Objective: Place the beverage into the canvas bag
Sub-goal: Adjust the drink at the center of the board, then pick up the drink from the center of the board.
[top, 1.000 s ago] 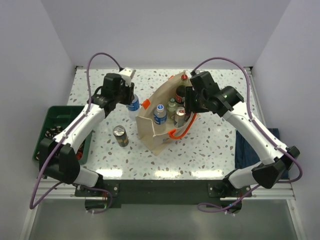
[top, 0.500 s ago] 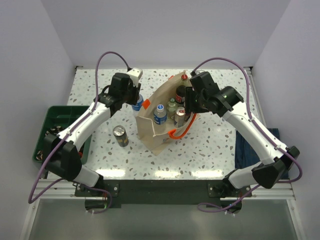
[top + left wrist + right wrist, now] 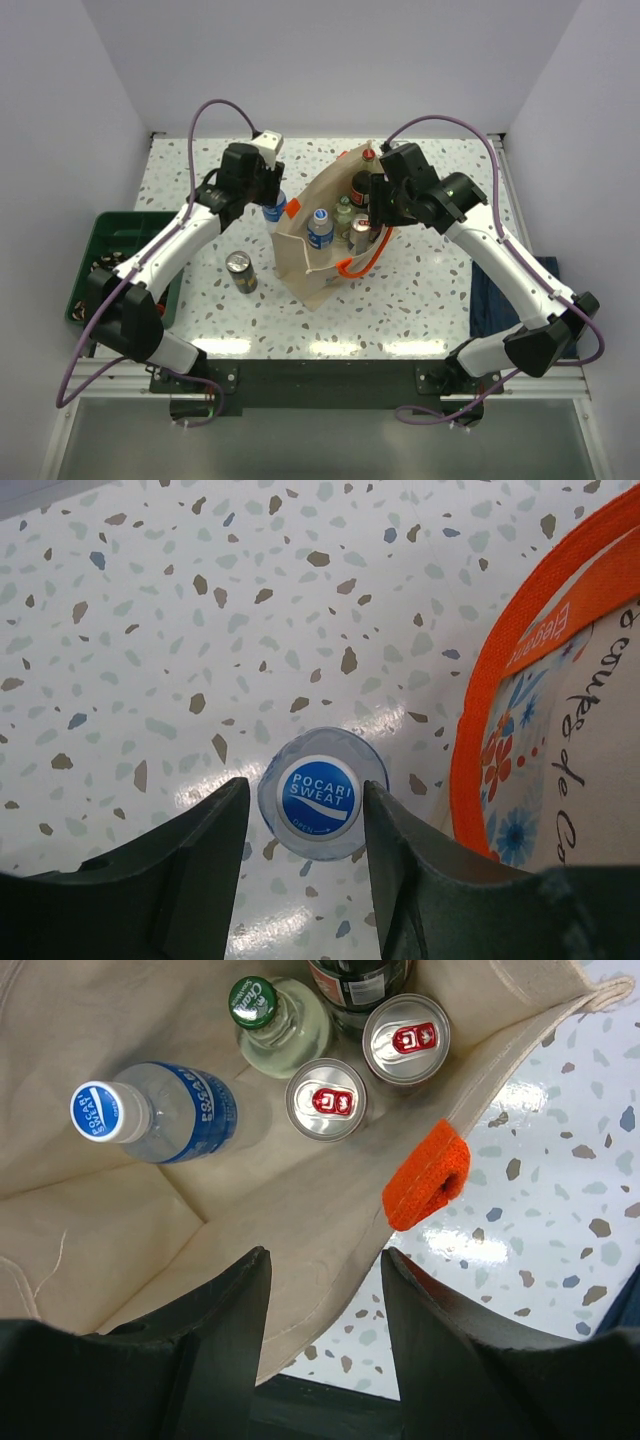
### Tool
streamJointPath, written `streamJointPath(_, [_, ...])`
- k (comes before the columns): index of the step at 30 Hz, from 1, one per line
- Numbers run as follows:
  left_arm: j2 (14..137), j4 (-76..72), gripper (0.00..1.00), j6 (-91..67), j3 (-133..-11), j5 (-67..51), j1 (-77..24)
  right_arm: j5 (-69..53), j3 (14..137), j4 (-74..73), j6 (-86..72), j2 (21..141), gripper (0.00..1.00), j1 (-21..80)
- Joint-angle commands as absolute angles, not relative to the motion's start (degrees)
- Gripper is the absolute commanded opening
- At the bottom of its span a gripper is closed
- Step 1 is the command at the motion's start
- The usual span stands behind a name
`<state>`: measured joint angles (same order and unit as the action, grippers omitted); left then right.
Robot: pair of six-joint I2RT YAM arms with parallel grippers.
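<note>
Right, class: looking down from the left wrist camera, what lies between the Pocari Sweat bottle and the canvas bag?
Only a narrow strip of bare speckled table separates the Pocari Sweat bottle from the canvas bag; the left wrist view shows it.

Beige canvas bag (image 3: 300,265) — orange straps (image 3: 478,750), speckled white table (image 3: 430,290), blue-capped bottle (image 3: 318,794), green tray (image 3: 110,228)

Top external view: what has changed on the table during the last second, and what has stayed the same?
The left gripper moved the Pocari Sweat bottle rightward, close beside the canvas bag; its jaws now stand clear of the cap, so it seems to have let go. The right gripper at the bag's rim and the can on the table stayed put.
</note>
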<state>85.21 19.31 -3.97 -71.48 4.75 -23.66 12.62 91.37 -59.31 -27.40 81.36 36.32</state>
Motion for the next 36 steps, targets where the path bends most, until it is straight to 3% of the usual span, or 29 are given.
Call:
streamJointPath(1, [84.9, 15.82, 0.54, -4.31, -74.44, 5.1, -23.47, 12.48, 92.02, -58.36, -27.33, 80.6, 0.52, 36.3])
streamJointPath(11, [86.75, 16.08, 0.53, -4.66, -73.13, 3.87, -23.99, 13.01, 92.11, -58.71, -27.51, 80.51, 0.52, 36.21])
streamJointPath(19, [86.92, 16.52, 0.41, -4.75, -72.86, 3.61, -24.26, 12.83, 92.11, -58.54, -27.77, 80.77, 0.52, 36.3])
streamJointPath(32, [86.66, 18.54, 0.45, -5.18, -71.37, 3.43, -24.7, 12.57, 92.28, -58.18, -27.6, 81.3, 0.52, 36.21])
streamJointPath(35, [87.1, 18.89, 0.28, -5.1, -72.07, 3.51, -24.79, 12.66, 92.29, -58.18, -27.6, 81.21, 0.52, 36.21])
streamJointPath(36, [87.1, 18.98, 0.14, -5.1, -72.24, 3.69, -24.79, 12.66, 92.29, -58.18, -27.6, 81.21, 0.52, 36.21])
